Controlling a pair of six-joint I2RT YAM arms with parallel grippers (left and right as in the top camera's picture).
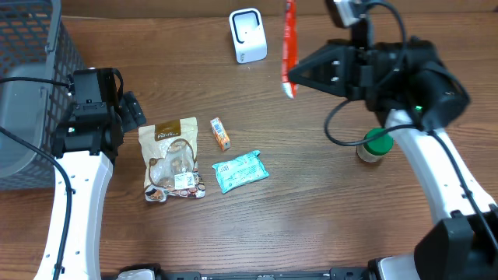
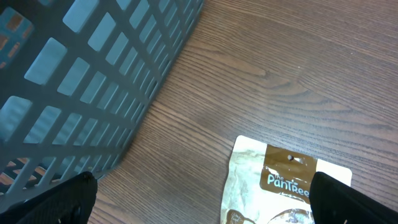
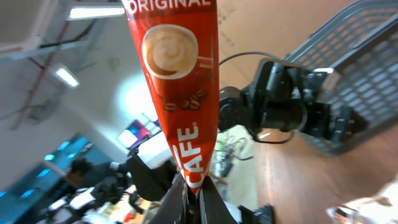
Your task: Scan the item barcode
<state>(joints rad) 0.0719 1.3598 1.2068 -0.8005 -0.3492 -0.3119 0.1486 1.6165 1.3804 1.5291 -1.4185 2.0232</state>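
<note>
My right gripper [image 1: 294, 78] is shut on the lower end of a red coffee sachet [image 1: 289, 43] and holds it upright in the air, just right of the white scanner [image 1: 248, 35] at the table's back. In the right wrist view the sachet [image 3: 180, 81] rises from between the shut fingers of that gripper [image 3: 191, 198]. No barcode on it shows in any view. My left gripper [image 1: 134, 115] is open and hangs over bare table between the basket and a brown-and-cream pouch [image 1: 173, 159]. In the left wrist view the gripper [image 2: 202, 200] is empty, and the pouch [image 2: 280, 186] lies by its right finger.
A grey mesh basket [image 1: 31, 47] stands at the far left, and its wall [image 2: 74, 74] is close to the left gripper. A small orange box [image 1: 220, 133] and a teal packet [image 1: 240, 171] lie mid-table. A green-lidded jar [image 1: 377, 145] sits under the right arm.
</note>
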